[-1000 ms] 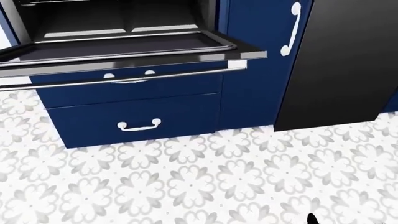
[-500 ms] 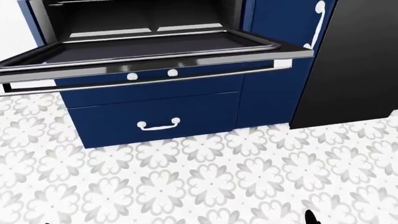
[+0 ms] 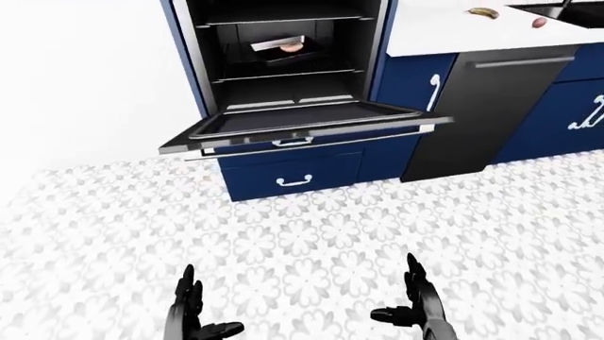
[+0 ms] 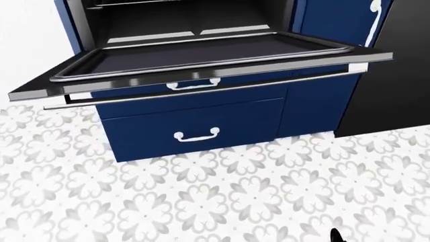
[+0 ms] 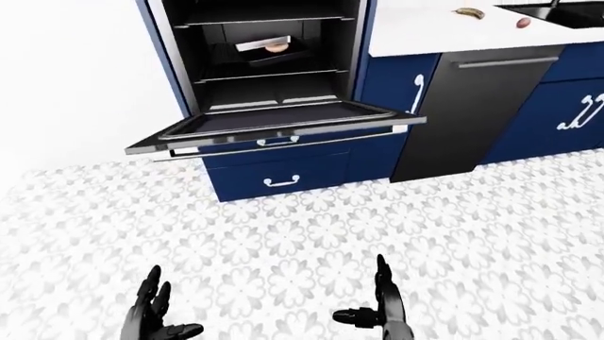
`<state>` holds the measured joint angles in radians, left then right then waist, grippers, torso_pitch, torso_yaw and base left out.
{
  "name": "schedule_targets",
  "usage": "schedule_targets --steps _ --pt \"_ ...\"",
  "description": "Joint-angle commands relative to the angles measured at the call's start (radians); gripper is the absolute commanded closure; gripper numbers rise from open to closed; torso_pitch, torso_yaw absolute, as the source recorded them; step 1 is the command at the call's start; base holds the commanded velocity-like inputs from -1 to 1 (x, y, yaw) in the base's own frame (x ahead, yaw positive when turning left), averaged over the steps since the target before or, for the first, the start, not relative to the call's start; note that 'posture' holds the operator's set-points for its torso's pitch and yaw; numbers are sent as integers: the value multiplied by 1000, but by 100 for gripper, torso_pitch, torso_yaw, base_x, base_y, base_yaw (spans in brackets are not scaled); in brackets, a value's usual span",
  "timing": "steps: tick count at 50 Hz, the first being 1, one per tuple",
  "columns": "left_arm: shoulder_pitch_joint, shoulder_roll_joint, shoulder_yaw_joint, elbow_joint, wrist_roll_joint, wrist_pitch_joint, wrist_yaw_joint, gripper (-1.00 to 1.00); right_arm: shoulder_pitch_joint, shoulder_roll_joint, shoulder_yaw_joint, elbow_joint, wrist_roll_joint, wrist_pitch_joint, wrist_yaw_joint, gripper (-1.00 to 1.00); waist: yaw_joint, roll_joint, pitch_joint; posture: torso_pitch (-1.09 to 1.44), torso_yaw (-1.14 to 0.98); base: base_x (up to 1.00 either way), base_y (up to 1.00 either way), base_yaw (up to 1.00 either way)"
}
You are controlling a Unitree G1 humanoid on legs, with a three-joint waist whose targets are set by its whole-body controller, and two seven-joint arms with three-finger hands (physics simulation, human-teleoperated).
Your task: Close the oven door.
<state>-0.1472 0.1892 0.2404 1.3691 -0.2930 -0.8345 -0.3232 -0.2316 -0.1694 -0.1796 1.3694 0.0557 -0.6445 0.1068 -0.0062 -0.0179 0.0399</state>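
Left-eye view shows the oven door (image 3: 302, 127) hanging open, flat, upper centre, above a blue drawer (image 3: 292, 177); a dark tray (image 3: 283, 51) sits inside. Well below, left hand (image 3: 192, 315) and right hand (image 3: 416, 306) hover with fingers spread, holding nothing, over patterned floor (image 3: 311, 241).

No text, label, brand or number is readable on anything here.

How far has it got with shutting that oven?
Nothing looks done yet: the oven door hangs fully open, lying flat above the blue drawers. In hand is only the approach. The left hand and right hand are open and low in the left-eye view, over the patterned floor, touching nothing. Left to do: reach the door and swing it up until shut.
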Motion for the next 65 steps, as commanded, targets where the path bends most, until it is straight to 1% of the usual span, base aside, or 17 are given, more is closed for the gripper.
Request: schedule_targets --steps 1,6,7,11,15,19,20,31,35,36,40,44,48,49,61,64,65 --pt "-13 9 3 -21 -1 -26 -4 -100 -16 -9 -2 -22 4 -26 -4 -100 -1 1 -12 0 0 0 39 0" --pt "-14 9 3 -21 -2 -24 -5 -100 -18 -11 -2 -23 5 -25 -3 -100 -9 -90 -32 0 0 0 38 0" --pt "-13 10 3 -21 -2 -25 -4 -100 -18 -11 -2 -23 5 -25 -3 -100 -21 -34 -16 0 0 0 38 0" --pt "-12 8 2 -21 -1 -26 -4 -100 -18 -10 -1 -22 3 -24 -5 -100 -14 -46 -32 0 0 0 39 0" --pt "-11 6 1 -20 -1 -27 -3 -100 -16 -9 -1 -23 3 -26 -5 -100 -12 5 -16 0 0 0 39 0" --pt "-12 7 1 -22 -2 -27 -4 -100 -18 -8 0 -23 2 -26 -8 -100 -4 134 -39 0 0 0 39 0" --pt "-11 7 2 -22 -3 -28 -5 -100 -18 -8 0 -23 2 -26 -8 -100 2 86 -32 0 0 0 38 0" --pt "-9 10 2 -22 -5 -24 -8 -100 -17 -10 0 -23 2 -27 -10 -100 -2 -8 -13 0 0 0 38 0" --pt "-8 9 2 -21 -6 -25 -9 -100 -16 -11 -1 -23 3 -28 -10 -100 -8 -82 -27 0 0 0 38 0" --pt "-8 10 2 -21 -6 -25 -9 -100 -16 -11 0 -24 3 -27 -10 -100 -16 -38 -19 0 0 0 38 0" --pt "-8 9 1 -21 -5 -26 -8 -100 -16 -10 1 -24 2 -27 -10 -100 -15 -44 -33 0 0 0 38 0" --pt "-8 9 2 -22 -7 -25 -9 -100 -18 -11 0 -25 5 -29 -5 -100 -12 3 -16 0 0 0 38 0" --pt "-9 10 2 -22 -7 -25 -11 -100 -20 -12 -1 -25 6 -27 -4 -100 -5 129 -38 0 0 0 38 0" --pt "-9 10 2 -22 -7 -24 -10 -100 -19 -12 0 -25 6 -27 -5 -100 -2 96 -38 0 0 0 38 0" --pt "-8 10 -2 -23 -5 -25 -8 -100 -22 -12 -1 -23 5 -26 -5 -100 -4 -23 -12 0 0 0 38 0" --pt "-10 11 -2 -23 -2 -25 -6 -100 -22 -12 -1 -23 5 -26 -5 -100 -11 -89 -31 0 0 0 38 0" --pt "-9 11 -1 -23 -4 -25 -8 -100 -22 -11 -2 -24 5 -26 -5 -100 -22 -35 -16 0 0 0 38 0"
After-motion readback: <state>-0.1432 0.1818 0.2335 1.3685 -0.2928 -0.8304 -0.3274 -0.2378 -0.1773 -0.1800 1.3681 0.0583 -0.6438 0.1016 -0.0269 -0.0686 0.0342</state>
